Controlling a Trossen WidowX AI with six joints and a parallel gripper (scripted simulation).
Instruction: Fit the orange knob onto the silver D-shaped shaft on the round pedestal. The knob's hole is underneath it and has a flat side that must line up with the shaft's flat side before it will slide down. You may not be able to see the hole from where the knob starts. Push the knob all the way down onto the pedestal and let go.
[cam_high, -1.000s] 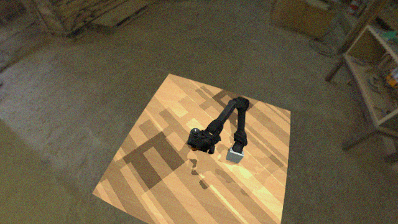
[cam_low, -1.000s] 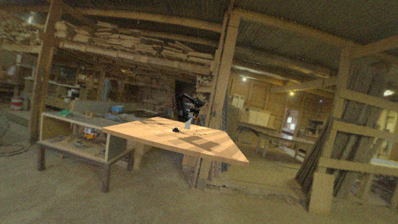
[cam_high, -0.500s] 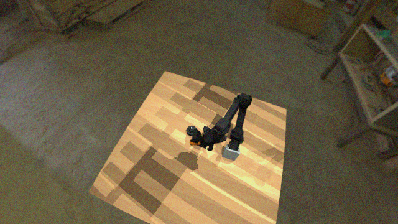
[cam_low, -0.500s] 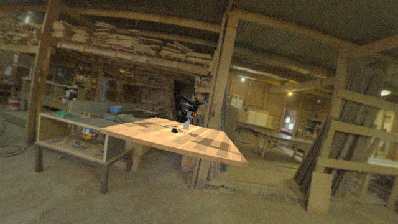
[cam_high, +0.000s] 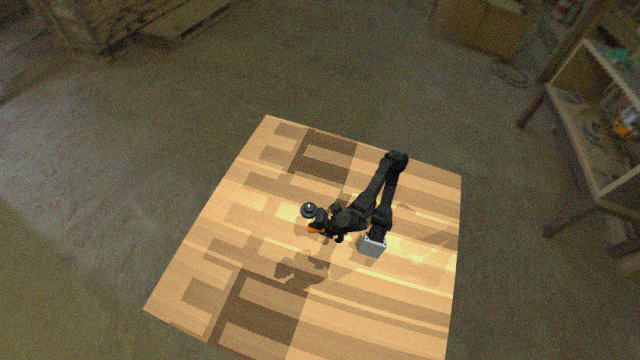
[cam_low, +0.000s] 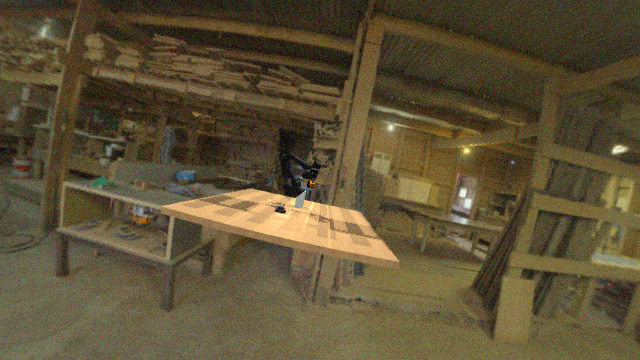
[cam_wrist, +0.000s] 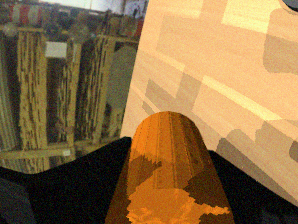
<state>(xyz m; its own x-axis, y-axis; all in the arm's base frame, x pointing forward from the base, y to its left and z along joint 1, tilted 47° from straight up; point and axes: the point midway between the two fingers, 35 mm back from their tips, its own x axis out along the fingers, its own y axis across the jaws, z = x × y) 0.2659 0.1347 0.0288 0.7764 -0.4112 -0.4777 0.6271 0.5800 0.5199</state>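
Observation:
My gripper (cam_high: 316, 226) (cam_low: 311, 182) (cam_wrist: 166, 151) is shut on the orange knob (cam_high: 314, 229) (cam_low: 312, 184) (cam_wrist: 167, 132). It holds the knob up above the table, and the wrist is tilted, so the wrist view looks out past the table's edge. The dark round pedestal (cam_high: 304, 213) (cam_low: 281, 209) stands on the table apart from the knob. The top view shows the small pale shaft (cam_high: 309, 206) at its middle. A dark rounded edge at the wrist view's top right corner may be the pedestal. The knob's hole and the shaft's flat side cannot be made out.
The wooden table (cam_high: 200, 295) (cam_low: 240, 222) (cam_wrist: 200, 47) carries the arm's pale grey base (cam_high: 372, 247) (cam_low: 300, 200). Dark shadows of the arm fall across the table. A workbench (cam_high: 575, 125) (cam_low: 117, 245) stands on the floor beyond the table's edge.

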